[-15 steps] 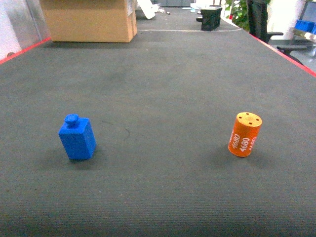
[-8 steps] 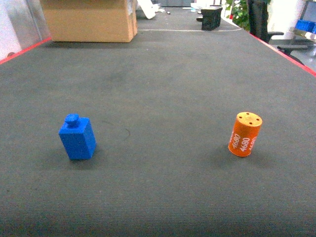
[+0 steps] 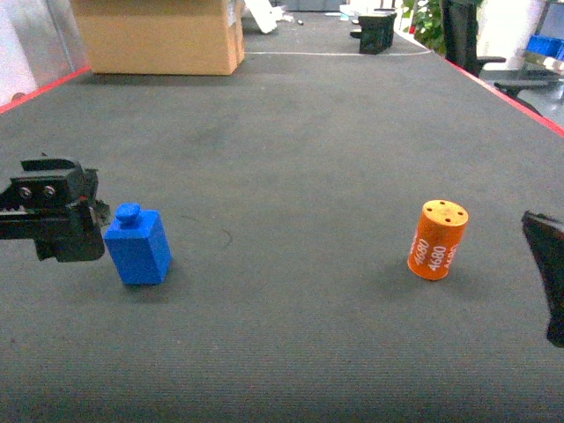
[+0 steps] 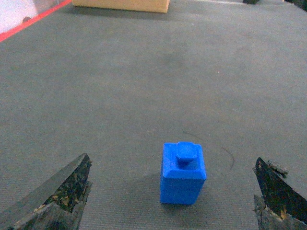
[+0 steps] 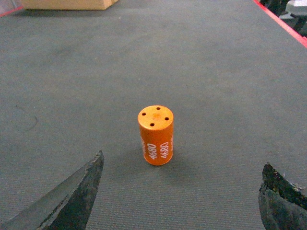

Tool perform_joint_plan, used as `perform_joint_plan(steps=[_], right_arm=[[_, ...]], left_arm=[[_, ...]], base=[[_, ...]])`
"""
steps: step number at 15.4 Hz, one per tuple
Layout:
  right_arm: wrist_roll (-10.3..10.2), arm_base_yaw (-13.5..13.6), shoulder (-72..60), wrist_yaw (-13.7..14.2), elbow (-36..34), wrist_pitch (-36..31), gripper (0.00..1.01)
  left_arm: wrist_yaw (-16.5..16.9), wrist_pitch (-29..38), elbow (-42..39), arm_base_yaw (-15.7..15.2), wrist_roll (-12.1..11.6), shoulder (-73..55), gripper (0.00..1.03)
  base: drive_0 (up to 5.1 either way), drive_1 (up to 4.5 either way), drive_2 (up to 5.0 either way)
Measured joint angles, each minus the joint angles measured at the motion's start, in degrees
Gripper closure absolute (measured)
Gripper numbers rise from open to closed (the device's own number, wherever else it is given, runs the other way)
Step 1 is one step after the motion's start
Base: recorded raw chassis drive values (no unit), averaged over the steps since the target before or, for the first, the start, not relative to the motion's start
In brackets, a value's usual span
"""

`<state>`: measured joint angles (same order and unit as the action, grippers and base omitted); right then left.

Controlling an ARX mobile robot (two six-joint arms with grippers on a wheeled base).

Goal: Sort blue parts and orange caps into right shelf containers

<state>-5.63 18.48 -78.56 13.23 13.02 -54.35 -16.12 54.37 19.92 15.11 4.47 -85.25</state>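
From my remote station, the left gripper [image 3: 62,222] shows at the nine o'clock edge of the head view as a boxy black block, two round silver screw heads set in its upper face and a spot of red at its inner corner. The right gripper [image 3: 548,273] appears at three o'clock only as a plain black wedge. On the left wrist camera, I see two dark tapered fingers [image 4: 57,194] at seven and five o'clock, their inner faces scuffed and flecked brown. The right wrist camera shows matching black fingers [image 5: 72,194], worn greyish along the edges.
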Motion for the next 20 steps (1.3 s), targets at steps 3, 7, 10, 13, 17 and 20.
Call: perform_joint_plan(steps=[3, 7, 10, 13, 17, 20], right_arm=[[0.0, 1.5, -9.9, 0.2, 3.3, -2.7, 0.03], [-0.2, 1.4, -21.5, 0.2, 9.1, -4.5, 0.03], [-0.2, 0.9, -26.9, 0.4, 13.3, -4.6, 0.03], [-0.2, 0.2, -30.8, 0.5, 17.6, -3.5, 0.03], [-2.2, -0.6, -35.2, 0.0, 22.6, -1.4, 0.03], [-2.6, -0.9, -37.4, 0.1, 25.4, -0.2, 0.03]], left_arm=[[1.5, 2.4, 1.7, 0.1, 0.1, -7.6, 0.05], [2.4, 5.6, 4.1, 0.3, 1.2, -17.0, 0.05], [3.3, 6.1, 6.8, -0.7, 1.2, -21.6, 0.05], [3.7, 5.9, 8.4, -1.1, 1.2, -24.1, 0.05], [4.4, 5.7, 10.5, -1.0, 1.5, -26.6, 0.05], [5.0, 5.2, 11.8, -1.5, 1.3, -28.2, 0.05]], base=[[0.0, 0.0, 0.0], [0.0, 0.0, 0.0], [0.0, 0.0, 0.0], [0.0, 0.0, 0.0], [0.0, 0.0, 0.0], [0.0, 0.0, 0.0]])
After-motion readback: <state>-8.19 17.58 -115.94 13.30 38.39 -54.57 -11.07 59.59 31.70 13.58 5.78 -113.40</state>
